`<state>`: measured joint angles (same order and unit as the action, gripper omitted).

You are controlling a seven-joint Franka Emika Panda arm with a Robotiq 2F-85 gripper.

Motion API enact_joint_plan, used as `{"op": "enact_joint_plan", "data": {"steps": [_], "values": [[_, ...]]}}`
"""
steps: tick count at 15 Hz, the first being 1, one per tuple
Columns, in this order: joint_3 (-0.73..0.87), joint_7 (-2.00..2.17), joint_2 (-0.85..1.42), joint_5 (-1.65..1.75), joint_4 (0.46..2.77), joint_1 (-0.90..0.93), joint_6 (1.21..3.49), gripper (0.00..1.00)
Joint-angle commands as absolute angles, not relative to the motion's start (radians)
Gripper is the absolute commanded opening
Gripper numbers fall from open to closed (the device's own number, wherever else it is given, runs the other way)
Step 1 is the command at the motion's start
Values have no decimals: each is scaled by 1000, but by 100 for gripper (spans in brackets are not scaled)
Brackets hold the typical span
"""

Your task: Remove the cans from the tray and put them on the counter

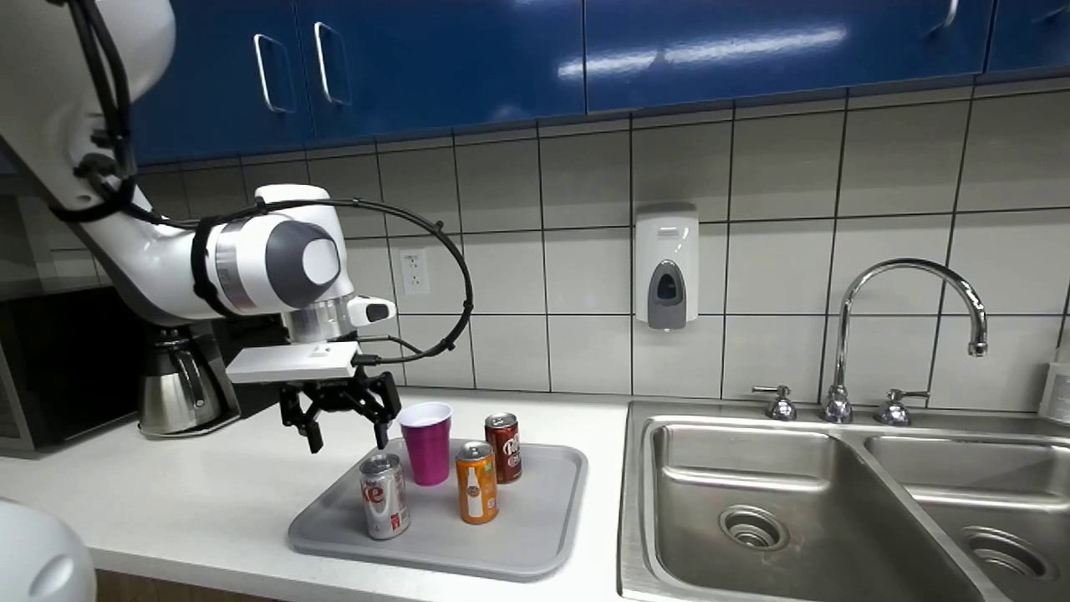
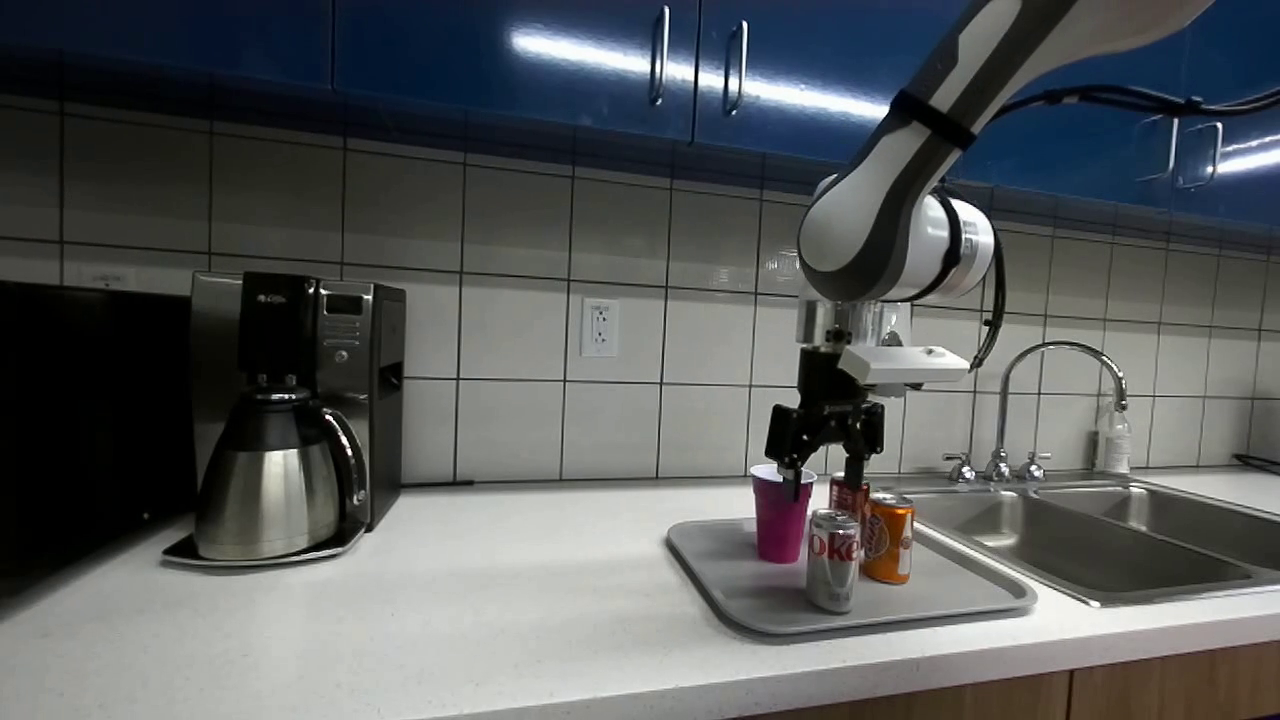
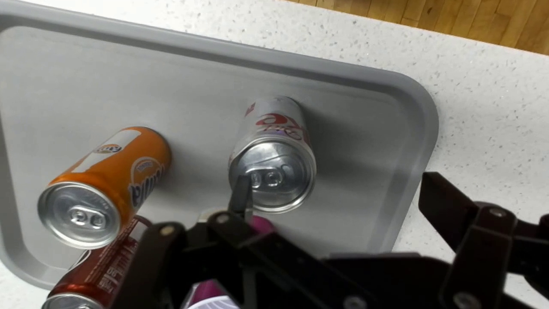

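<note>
One black gripper (image 1: 349, 441) hovers unclenched above an end of the grey tray (image 1: 539, 502), its two fingers (image 3: 446, 210) wide apart. In the wrist view one fingertip overlaps the top of the silver can (image 3: 281, 193), though I cannot tell whether they touch; the other shows just past the tray's rim, against the white counter (image 3: 484, 107). That can, lettered in red, stands upright on the tray. Just beside it is the pink-magenta cup (image 1: 428, 451), upright too. Farther along stand the orange can (image 1: 481, 497) and, behind it in an exterior view, the dark red-brown can (image 1: 506, 451), both upright on the tray. Past a strip of counter lies the double steel sink (image 1: 744, 447) with its curved faucet (image 1: 841, 343). A soap dispenser (image 1: 666, 267) hangs on the tiled wall (image 1: 585, 267). On the tray's opposite side, well apart, stands a coffee maker (image 2: 348, 400) with a steel carafe (image 2: 270, 505). Blue cabinets (image 1: 451, 75) run across the top.
</note>
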<state>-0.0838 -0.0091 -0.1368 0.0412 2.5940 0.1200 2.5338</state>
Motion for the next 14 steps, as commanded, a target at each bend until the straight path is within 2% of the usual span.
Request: {"op": "enact_joint_plan", "data": {"steps": [1, 14], "values": [[-73, -40, -131, 56, 2589, 98, 2549, 100], [-43, -29, -56, 75, 2579, 59, 2578, 100]]}}
